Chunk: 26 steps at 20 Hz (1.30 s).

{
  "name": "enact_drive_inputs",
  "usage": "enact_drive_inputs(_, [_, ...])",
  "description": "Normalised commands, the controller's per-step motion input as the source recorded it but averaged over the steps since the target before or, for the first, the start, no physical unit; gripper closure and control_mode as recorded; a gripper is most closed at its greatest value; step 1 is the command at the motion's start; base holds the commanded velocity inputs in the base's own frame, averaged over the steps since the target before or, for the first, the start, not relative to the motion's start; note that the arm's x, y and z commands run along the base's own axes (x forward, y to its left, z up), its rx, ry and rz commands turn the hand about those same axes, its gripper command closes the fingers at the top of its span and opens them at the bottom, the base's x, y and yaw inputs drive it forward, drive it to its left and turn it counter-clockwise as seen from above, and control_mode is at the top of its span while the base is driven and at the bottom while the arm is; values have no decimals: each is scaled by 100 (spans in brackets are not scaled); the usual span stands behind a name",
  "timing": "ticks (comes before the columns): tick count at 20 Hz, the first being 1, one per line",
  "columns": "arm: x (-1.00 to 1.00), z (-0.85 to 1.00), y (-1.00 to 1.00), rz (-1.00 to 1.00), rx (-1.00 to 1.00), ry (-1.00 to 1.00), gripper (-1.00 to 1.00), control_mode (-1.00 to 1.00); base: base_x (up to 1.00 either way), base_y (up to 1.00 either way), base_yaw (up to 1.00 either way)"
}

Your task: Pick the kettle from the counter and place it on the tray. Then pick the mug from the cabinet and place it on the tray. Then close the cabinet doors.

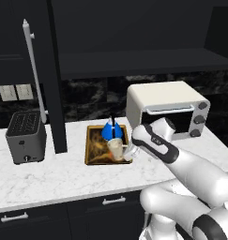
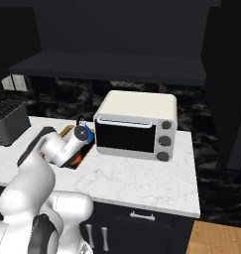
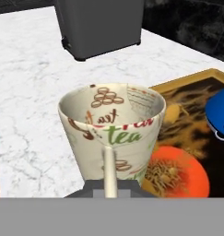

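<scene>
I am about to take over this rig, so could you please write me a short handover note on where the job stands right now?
Pincer: shut on the handle of the cream patterned mug, which is upright at the front of the golden-rimmed picture tray; whether it rests on the tray or hangs just above it, I cannot tell.
Small bright-blue dome kettle: on the tray's back part, behind the mug.
Done: kettle placed, mug brought to the tray.
Left: release the mug, then close the black cabinet door with the long silver bar handle, which stands open.

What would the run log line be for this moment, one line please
step: placing mug on tray | pincer: shut on mug handle | kettle: on tray | cabinet door: open
</scene>
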Motion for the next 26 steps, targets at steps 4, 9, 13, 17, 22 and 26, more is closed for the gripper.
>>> enact_drive_inputs(4, [20, -26, 4, 0, 0, 0, 100, -100, 0, 0, 0])
enact_drive_inputs(9, [21, -23, 15, 0, 0, 0, 100, -100, 0, 0, 0])
enact_drive_inputs(13, [20, -11, 22, 1, 0, -5, 100, -100, 0, 0, 0])
enact_drive_inputs(17, [21, -8, 19, 2, 0, -8, 100, -100, 0, 0, 0])
enact_drive_inputs(22, [18, -10, 12, 0, 0, -13, 100, -100, 0, 0, 0])
enact_drive_inputs(26, [10, -15, 0, 0, 0, -5, 100, -100, 0, 0, 0])
